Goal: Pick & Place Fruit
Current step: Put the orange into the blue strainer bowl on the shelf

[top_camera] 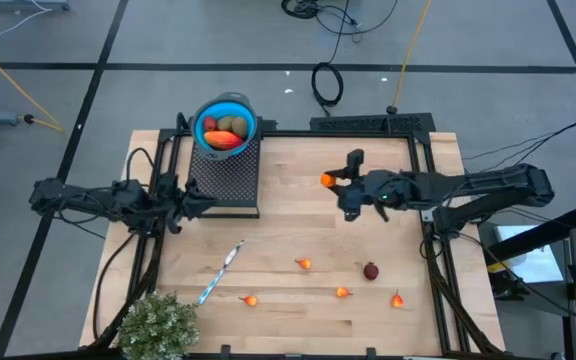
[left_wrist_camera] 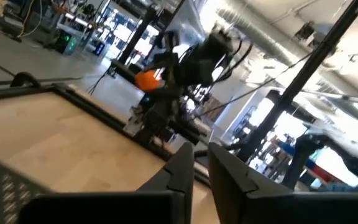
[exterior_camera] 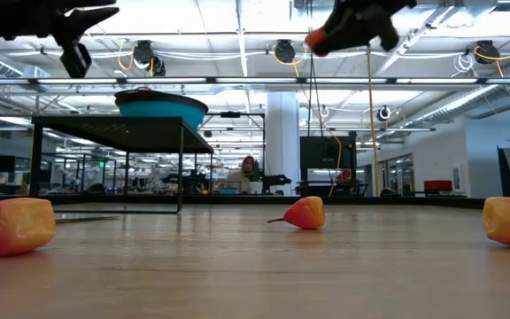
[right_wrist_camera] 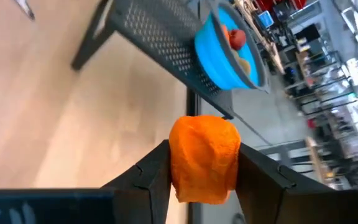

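A small orange fruit is up in the air over the middle of the table, with my right gripper shut on it. A blue bowl with several fruits in it stands on a dark mesh stand at the far left. More small orange fruits and a dark red ball lie on the wood near the front. My left gripper hovers by the stand's near left corner, shut, with nothing in it. My right gripper pinches the orange fruit by its two opposite sides between its two fingers. The fingers come about level from the table's right, pointing toward the left. The fruit is lifted well clear of the table, its far end sticking out past the fingertips.
A blue-handled knife lies left of the loose fruits, and a bushy green plant stands at the near left corner. Black frame rails run along the table's sides. Bare wood lies between the stand and my right gripper.
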